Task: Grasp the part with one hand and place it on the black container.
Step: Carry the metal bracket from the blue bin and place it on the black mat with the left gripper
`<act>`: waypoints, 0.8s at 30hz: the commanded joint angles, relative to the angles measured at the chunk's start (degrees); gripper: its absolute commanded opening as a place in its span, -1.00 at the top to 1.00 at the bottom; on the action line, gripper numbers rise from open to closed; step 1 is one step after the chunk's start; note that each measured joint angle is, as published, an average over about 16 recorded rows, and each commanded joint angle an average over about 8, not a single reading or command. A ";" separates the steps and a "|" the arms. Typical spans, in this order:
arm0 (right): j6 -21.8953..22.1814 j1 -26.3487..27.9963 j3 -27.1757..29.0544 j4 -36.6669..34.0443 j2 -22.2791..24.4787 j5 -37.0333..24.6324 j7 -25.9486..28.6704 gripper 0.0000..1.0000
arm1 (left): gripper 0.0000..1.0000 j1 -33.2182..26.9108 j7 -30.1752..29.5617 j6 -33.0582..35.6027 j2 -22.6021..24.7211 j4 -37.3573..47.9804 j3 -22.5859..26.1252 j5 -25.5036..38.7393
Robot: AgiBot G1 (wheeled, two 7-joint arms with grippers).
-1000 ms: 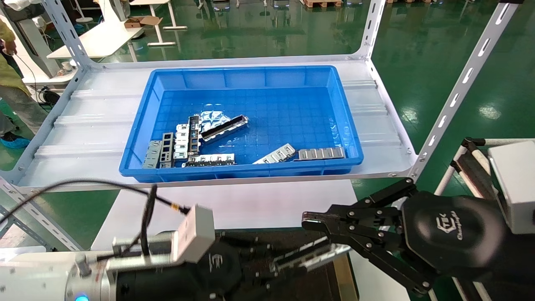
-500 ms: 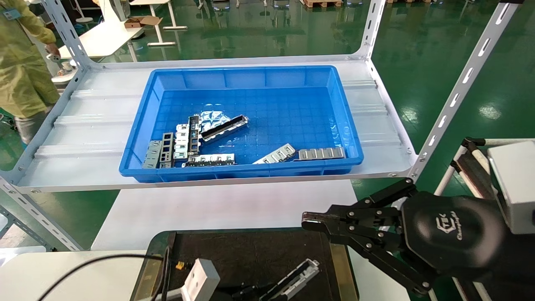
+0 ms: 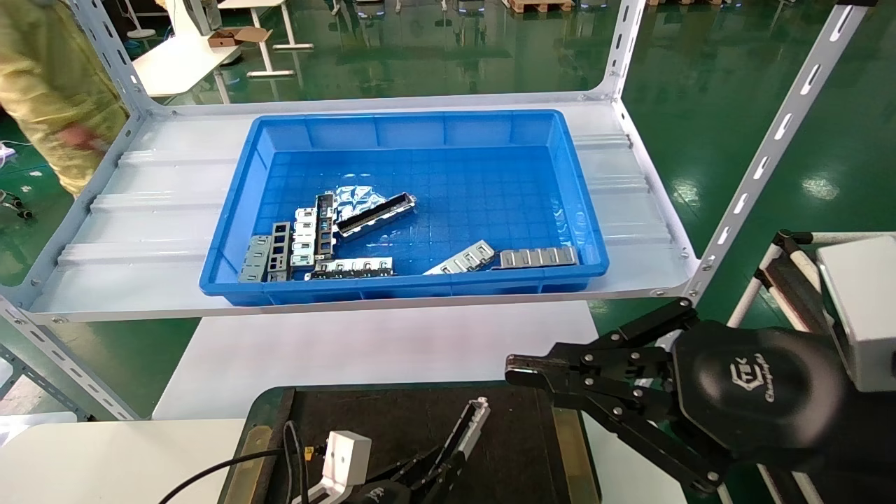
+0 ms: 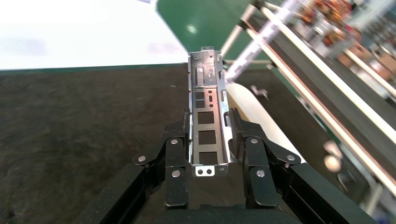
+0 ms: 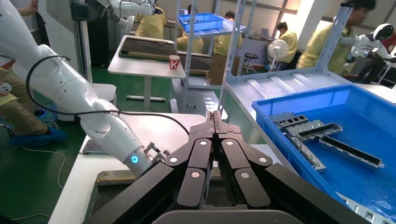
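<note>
The left gripper (image 4: 208, 140) pinches the part (image 4: 208, 116) across its width near one end, so most of the bar sticks out beyond the fingertips, its long axis in line with the jaws and its open, slotted side facing the wrist camera. Beneath the jaws lies the black container (image 3: 364, 420); the part is carried low over its mat with the free end raised, apparently not yet set down. Well off to the side, the right gripper (image 3: 518, 371) hangs idle with jaws pressed together.
</note>
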 commanded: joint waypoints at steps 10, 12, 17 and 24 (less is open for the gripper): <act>0.01 0.00 -0.02 0.00 0.01 0.01 -0.01 1.00 | 1.00 0.84 0.21 -14.04 8.54 0.36 -1.03 -0.13; 0.01 0.01 -0.02 0.00 0.01 0.02 -0.01 1.00 | 1.00 0.82 0.24 -16.63 10.11 0.51 -1.27 -0.06; 0.01 0.01 -0.03 0.00 0.01 0.02 -0.02 1.00 | 1.00 0.67 0.24 -22.63 13.81 0.93 -2.08 0.26; 0.02 0.01 -0.05 0.00 0.02 0.03 -0.02 1.00 | 1.00 0.68 0.11 -27.25 17.48 1.86 -3.25 1.23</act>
